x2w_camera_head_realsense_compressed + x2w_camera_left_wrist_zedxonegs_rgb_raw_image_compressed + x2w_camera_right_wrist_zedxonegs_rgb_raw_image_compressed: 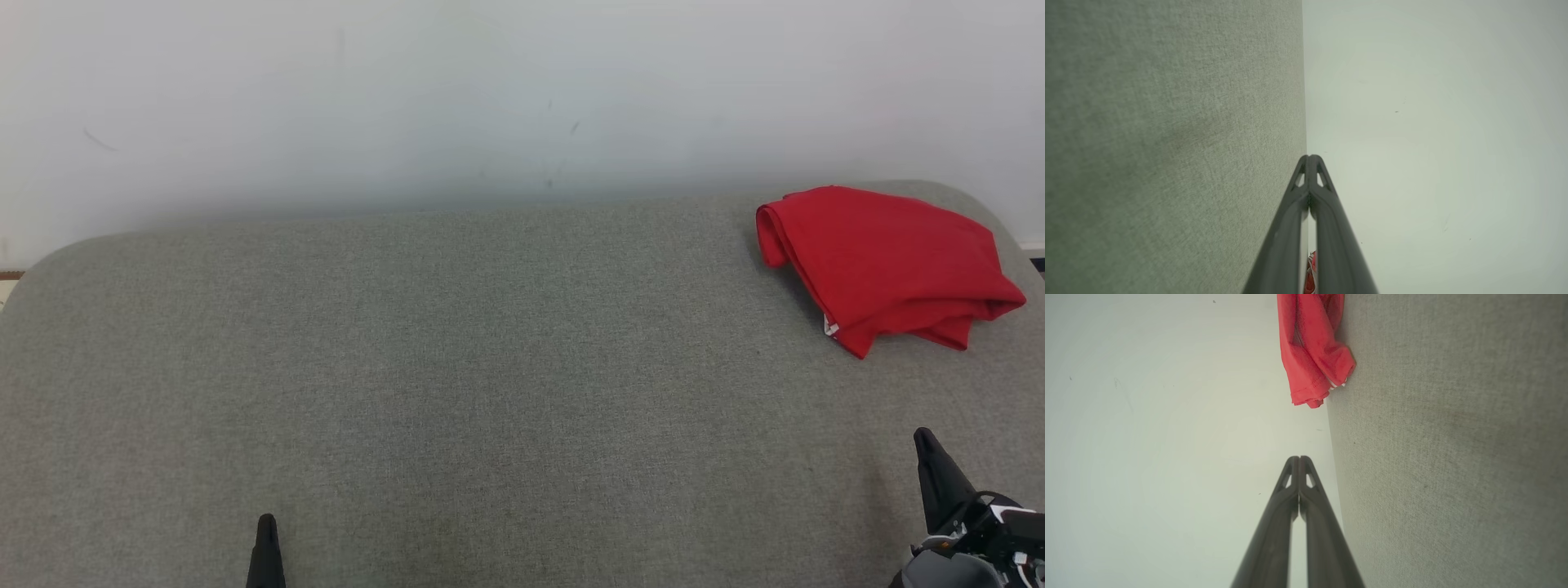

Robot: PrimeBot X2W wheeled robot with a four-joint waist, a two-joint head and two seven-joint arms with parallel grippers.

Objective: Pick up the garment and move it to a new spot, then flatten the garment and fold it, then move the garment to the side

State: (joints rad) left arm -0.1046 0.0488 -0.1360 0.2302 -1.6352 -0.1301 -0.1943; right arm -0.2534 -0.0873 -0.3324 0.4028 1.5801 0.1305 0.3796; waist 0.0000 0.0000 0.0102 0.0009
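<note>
At two o'clock on the grey surface [490,367], by its far right corner, lies the bunched red garment [886,261]. Well apart from it, the right gripper [924,435] at five o'clock and the left gripper [266,521] at seven have closed, empty jaws.

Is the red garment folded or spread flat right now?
Folded, loosely. The red garment lies as a compact layered bundle at the far right corner of the grey surface, with doubled edges stacked at its near end.
</note>
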